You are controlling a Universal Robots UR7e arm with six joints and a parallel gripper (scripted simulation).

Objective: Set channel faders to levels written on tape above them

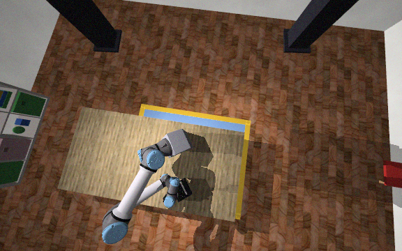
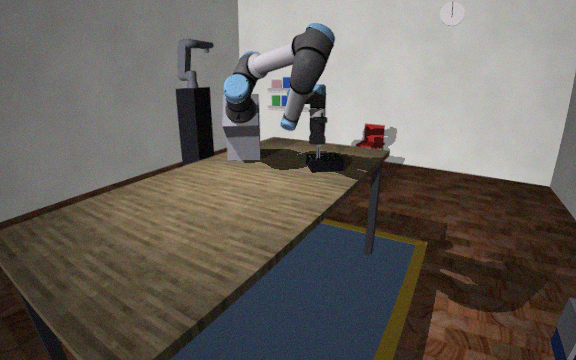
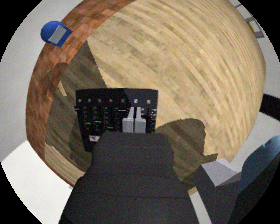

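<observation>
The lighting desk (image 3: 115,111) is a small black box with several fader slots, standing flat on the wooden table near the far end; it also shows in the exterior view (image 2: 325,162) and, mostly under the wrist, in the top view (image 1: 185,188). My gripper (image 3: 135,113) points straight down over the right part of the desk, fingers nearly shut with a narrow gap between them, tips at the desk's top face. It also shows in the exterior view (image 2: 318,150). The tape levels and cap lines are too small to read.
The robot's grey base block (image 2: 241,131) stands on the table left of the desk. The table edge (image 2: 368,167) is close on the right of the desk. A blue rug (image 2: 313,295) lies on the floor beside the table.
</observation>
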